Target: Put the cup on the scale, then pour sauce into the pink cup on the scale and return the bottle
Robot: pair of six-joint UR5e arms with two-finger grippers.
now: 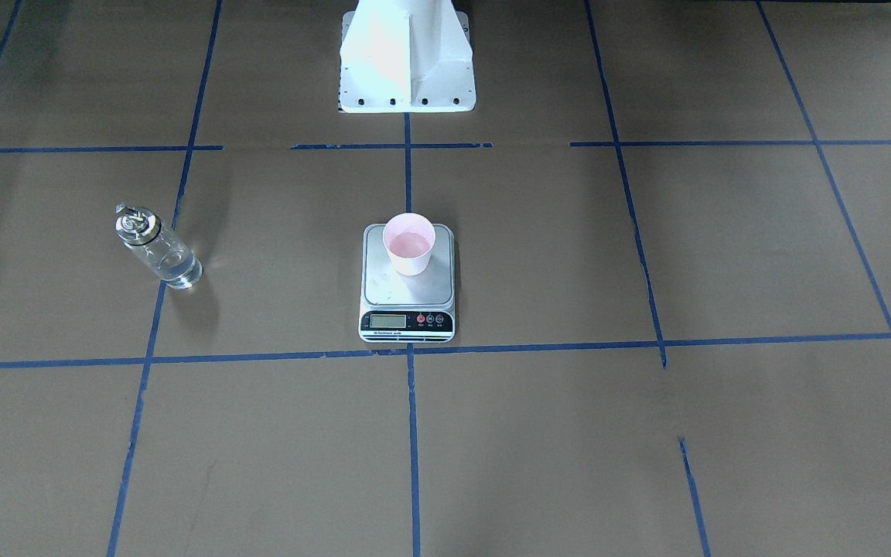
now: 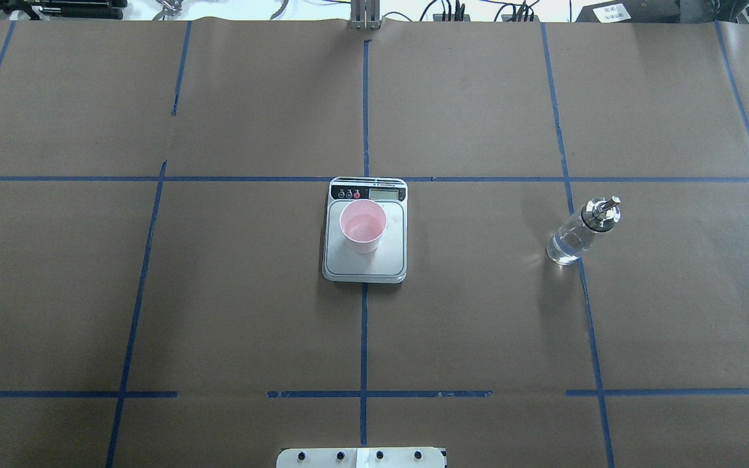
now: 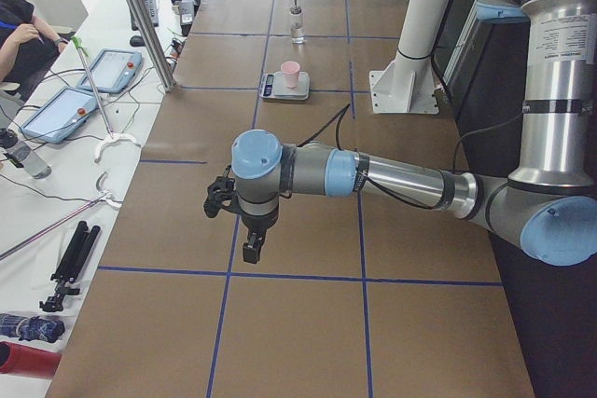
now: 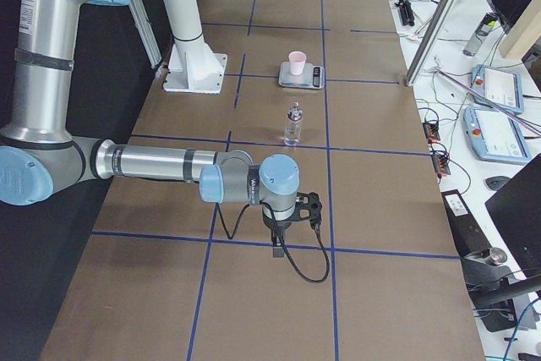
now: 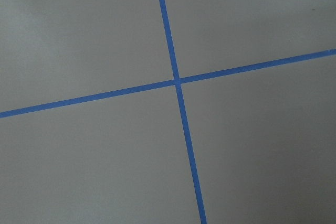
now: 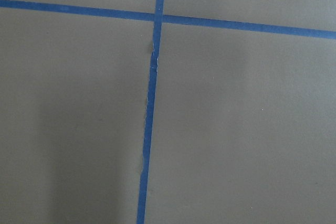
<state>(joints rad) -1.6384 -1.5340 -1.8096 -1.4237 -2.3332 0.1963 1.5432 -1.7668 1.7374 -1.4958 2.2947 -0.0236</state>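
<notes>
The pale pink cup (image 1: 408, 244) stands upright on the far part of the silver scale (image 1: 407, 298) at the table's middle; both also show in the overhead view, the cup (image 2: 362, 225) on the scale (image 2: 365, 265). The glass bottle (image 2: 579, 231) with its metal spout stands upright alone on the robot's right, holding some clear sauce (image 1: 179, 271) low down. My left gripper (image 3: 252, 251) hangs over bare paper far from the scale. My right gripper (image 4: 277, 247) hangs likewise, well short of the bottle (image 4: 293, 124). I cannot tell whether either is open or shut.
Brown paper with blue tape lines (image 2: 363, 325) covers the table. The white robot base (image 1: 407, 62) stands at the far edge behind the scale. Tablets (image 3: 70, 104), cables and a seated person (image 3: 23, 39) line the operators' side.
</notes>
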